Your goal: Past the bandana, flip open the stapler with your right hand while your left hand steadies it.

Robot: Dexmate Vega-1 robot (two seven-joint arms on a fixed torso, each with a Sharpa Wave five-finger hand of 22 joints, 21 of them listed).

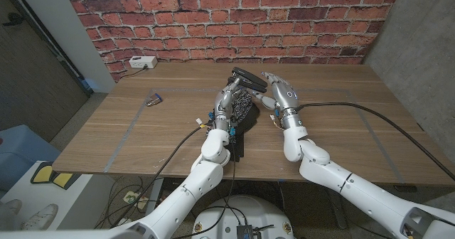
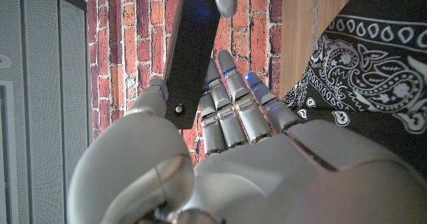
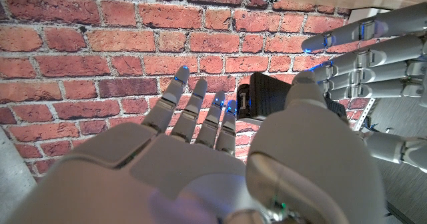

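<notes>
Both hands meet at the far edge of the black paisley-print cloth bandana [image 1: 244, 109] on the wooden table [image 1: 341, 136], where the slim black stapler [image 1: 248, 78] sits tilted between them: the left hand [image 1: 229, 100] reaches up beside it from over the bandana, and the right hand [image 1: 279, 91] has its fingers spread with the thumb toward the stapler's end. Left wrist view adds that the stapler's long dark arm [image 2: 193, 51] stands between the left thumb and fingers [image 2: 250, 107], though an actual grip cannot be told. Right wrist view shows the right thumb [image 3: 310, 127] against the stapler's end [image 3: 263, 94], fingers straight and apart.
</notes>
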